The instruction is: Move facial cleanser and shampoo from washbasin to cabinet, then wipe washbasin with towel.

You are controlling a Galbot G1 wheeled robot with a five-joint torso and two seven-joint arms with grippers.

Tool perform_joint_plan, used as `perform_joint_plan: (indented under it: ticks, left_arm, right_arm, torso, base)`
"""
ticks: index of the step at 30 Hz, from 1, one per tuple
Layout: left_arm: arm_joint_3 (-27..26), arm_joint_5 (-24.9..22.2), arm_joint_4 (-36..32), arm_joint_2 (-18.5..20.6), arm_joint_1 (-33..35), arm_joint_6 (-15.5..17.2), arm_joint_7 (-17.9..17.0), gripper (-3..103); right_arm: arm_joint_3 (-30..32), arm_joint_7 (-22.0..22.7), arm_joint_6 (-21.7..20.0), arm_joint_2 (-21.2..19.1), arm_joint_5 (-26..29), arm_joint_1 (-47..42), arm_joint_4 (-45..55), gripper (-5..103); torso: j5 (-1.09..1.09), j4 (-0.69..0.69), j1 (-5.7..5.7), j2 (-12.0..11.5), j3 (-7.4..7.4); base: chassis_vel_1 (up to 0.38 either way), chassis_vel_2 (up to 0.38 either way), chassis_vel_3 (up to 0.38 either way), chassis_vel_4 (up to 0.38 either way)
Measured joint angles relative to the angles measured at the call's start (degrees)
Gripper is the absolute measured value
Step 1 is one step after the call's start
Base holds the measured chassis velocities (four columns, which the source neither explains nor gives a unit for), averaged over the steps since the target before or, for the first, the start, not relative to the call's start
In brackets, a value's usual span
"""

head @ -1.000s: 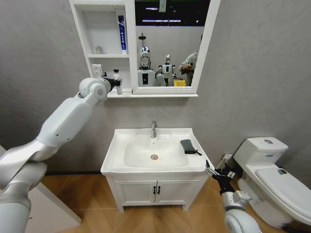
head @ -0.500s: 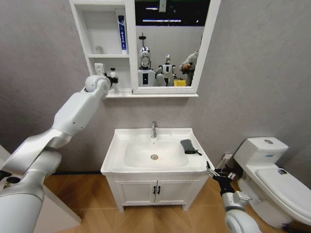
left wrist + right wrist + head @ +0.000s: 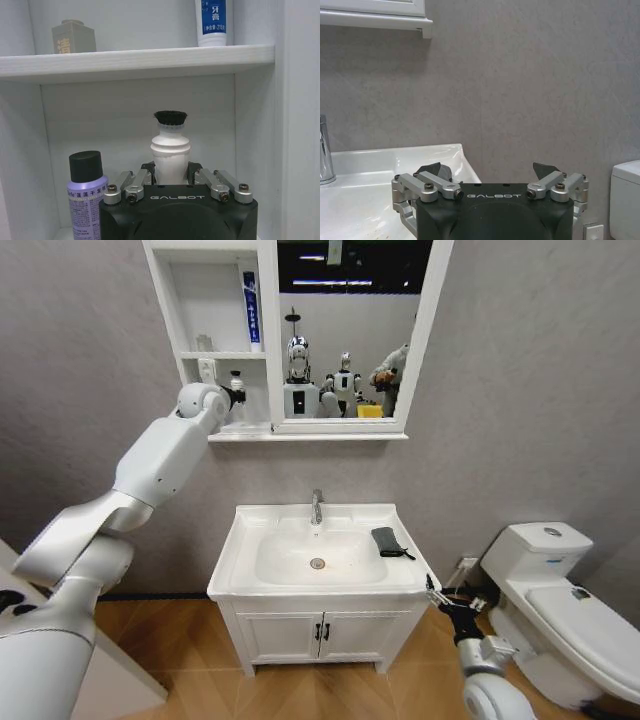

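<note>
The left tool (image 3: 171,175) is clenched around a white bottle (image 3: 170,160) with a black cap, holding it upright inside the lowest compartment of the cabinet (image 3: 215,330), which sits at the upper left of the head view. In the left wrist view the bottle stands at the centre of the frame between the tool's fingers (image 3: 148,172), and just beside it, at the lower left of that frame, stands a purple spray can (image 3: 87,195) with a black cap. On the shelf above, a grey jar (image 3: 73,36) sits at the upper left and a blue and white tube (image 3: 212,22) at the upper right. In the head view the left arm stretches from the lower left of the frame up to the cabinet beside the mirror (image 3: 345,330). The washbasin (image 3: 240,540) lies at the centre of that view, and the dark towel (image 3: 388,541) rests folded on its flat rim to the right of the bowl, well apart from the tap (image 3: 317,506). The right tool (image 3: 447,597) hangs low at the lower right of the head view, near the basin's front corner, its fingers (image 3: 545,172) spread apart and grasping nothing. A toilet (image 3: 560,590) stands at the right edge.
</note>
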Motion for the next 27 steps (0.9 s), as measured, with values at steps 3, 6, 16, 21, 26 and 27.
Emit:
perform_joint_plan:
  ticks: [3,6,16,21,26,27]
  left_arm:
    - [0.14,0.0,0.18,-0.03,0.02,0.19,0.59,32]
    - [0.27,0.12,0.48,-0.2,0.02,0.25,1.1,32]
    - [0.57,1.29,2.35,-1.41,-0.71,0.23,2.56,32]
    - [0.56,1.16,2.23,-1.43,-0.71,0.54,2.37,32]
    - [0.43,1.09,2.6,-1.52,-0.71,0.84,2.13,32]
    - [0.33,1.09,2.69,-1.53,-0.71,1.07,2.12,32]
  right_arm:
    - [0.06,-0.02,0.05,0.34,0.02,0.01,-0.07,100]
    - [-0.02,-0.02,0.05,0.75,-0.02,0.03,-0.11,100]
    - [-0.11,-0.02,0.16,0.9,-0.12,-0.1,-0.22,100]
    - [-0.09,-0.02,0.18,0.96,-0.13,-0.13,-0.22,100]
    - [-0.11,-0.03,0.25,1.06,-0.17,-0.22,-0.21,100]
    - [-0.1,-0.05,0.31,1.02,-0.17,-0.23,-0.23,100]
  torso:
    - [-0.01,0.0,0.0,0.0,0.0]
    - [0.0,0.0,0.0,0.0,0.0]
    - [0.0,0.0,0.0,0.0,0.0]
    - [0.0,-0.01,0.0,0.0,0.0]
    - [0.0,0.0,0.0,0.0,0.0]
    - [0.0,0.0,0.0,0.0,0.0]
  base:
    - [0.0,0.0,0.0,0.0]
    - [0.0,0.0,0.0,0.0]
    - [0.0,0.0,0.0,0.0]
    - [0.0,0.0,0.0,0.0]
    - [0.0,0.0,0.0,0.0]
    - [0.0,0.0,0.0,0.0]
